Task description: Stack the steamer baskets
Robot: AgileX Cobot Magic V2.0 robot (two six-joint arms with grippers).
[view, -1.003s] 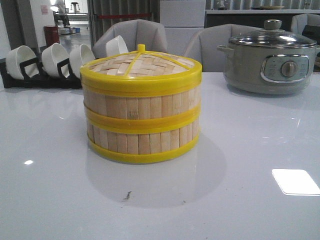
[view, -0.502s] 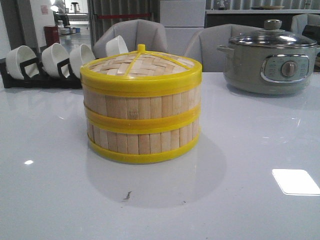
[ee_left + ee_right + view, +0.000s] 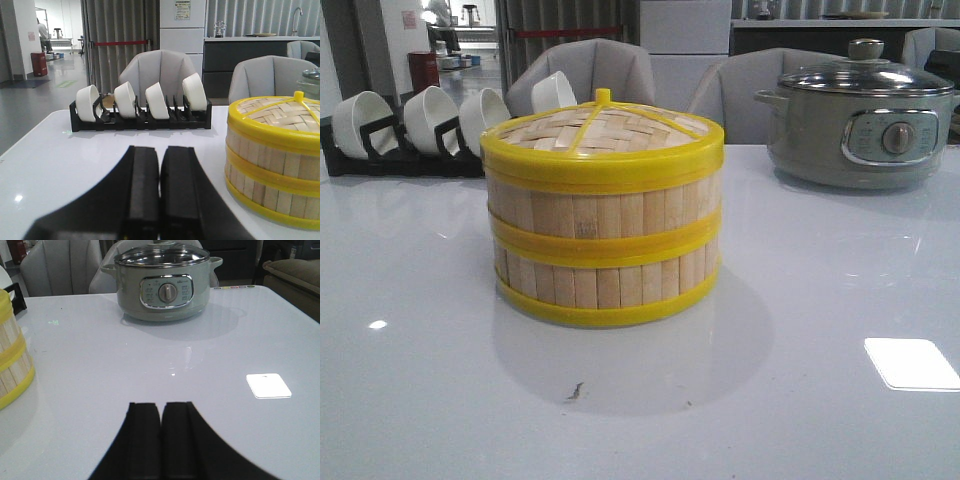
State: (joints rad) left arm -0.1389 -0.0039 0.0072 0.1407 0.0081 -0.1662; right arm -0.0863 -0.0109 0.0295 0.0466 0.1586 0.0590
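Two steamer baskets stand stacked in the middle of the white table. The upper basket (image 3: 602,200) sits on the lower basket (image 3: 605,280), and a woven bamboo lid with yellow rim (image 3: 605,130) covers the top. The stack also shows in the left wrist view (image 3: 275,160) and at the edge of the right wrist view (image 3: 12,360). My left gripper (image 3: 160,150) is shut and empty, well above the table beside the stack. My right gripper (image 3: 161,406) is shut and empty, on the stack's other side. Neither gripper shows in the front view.
A grey electric pot with glass lid (image 3: 860,120) stands at the back right, also in the right wrist view (image 3: 162,282). A black rack of white bowls (image 3: 420,125) stands at the back left, also in the left wrist view (image 3: 140,105). Chairs stand behind the table.
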